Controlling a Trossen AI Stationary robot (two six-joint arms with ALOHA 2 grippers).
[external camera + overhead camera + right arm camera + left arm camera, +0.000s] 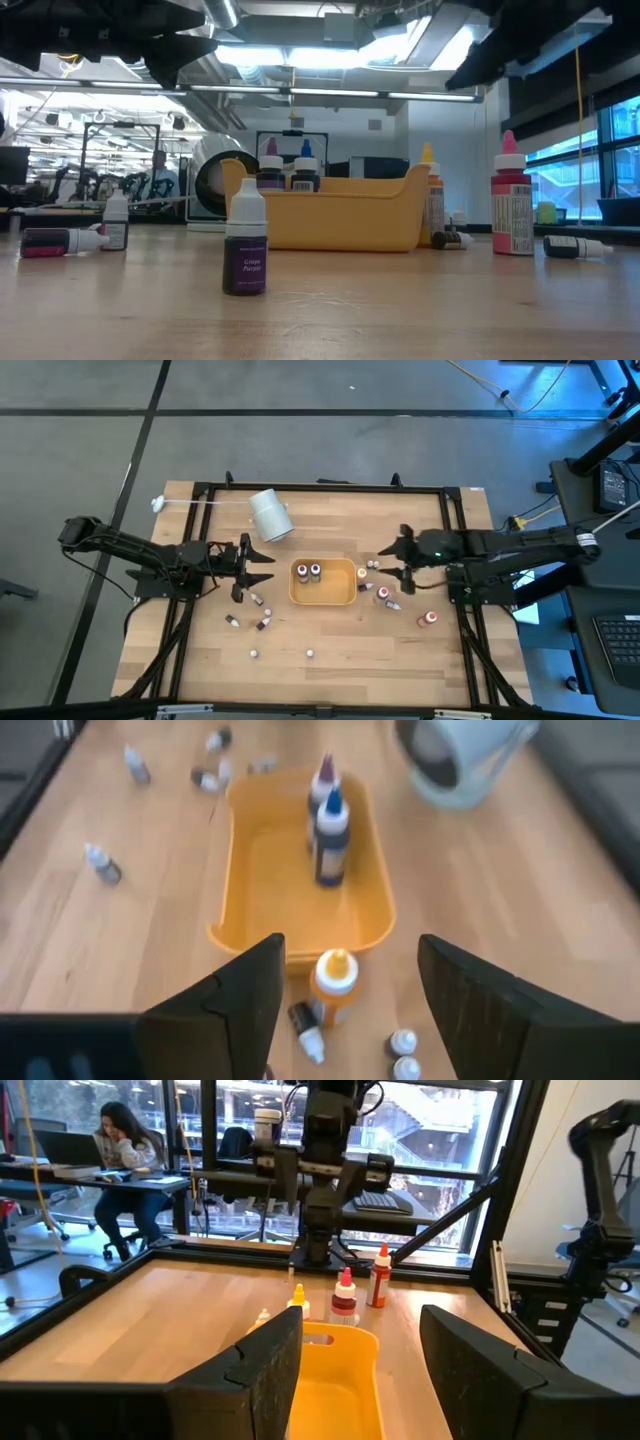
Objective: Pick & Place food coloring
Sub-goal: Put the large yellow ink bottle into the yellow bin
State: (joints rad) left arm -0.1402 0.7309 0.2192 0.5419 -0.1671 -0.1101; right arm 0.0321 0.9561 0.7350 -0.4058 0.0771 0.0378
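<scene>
Small food coloring bottles lie scattered on the wooden table, left of the orange tray (pixel 346 596) around (pixel 256 598) and right of it around (pixel 383 593). Two bottles (pixel 309 571) stand upright inside the tray. My left gripper (pixel 266 568) hangs open and level just left of the tray (pixel 345 1380), with nothing between its fingers. My right gripper (pixel 386 563) is open above the table right of the tray, slanting down. Below it, seen between its fingers, an orange-capped bottle (pixel 333 982) stands on the table by the tray's wall.
A large white cylinder (pixel 270 515) lies on its side behind the tray's far left corner. A purple bottle (pixel 245 240) stands near the front edge. A black frame (pixel 320 488) borders the table. Beyond the table a person (pixel 125 1150) sits at a desk.
</scene>
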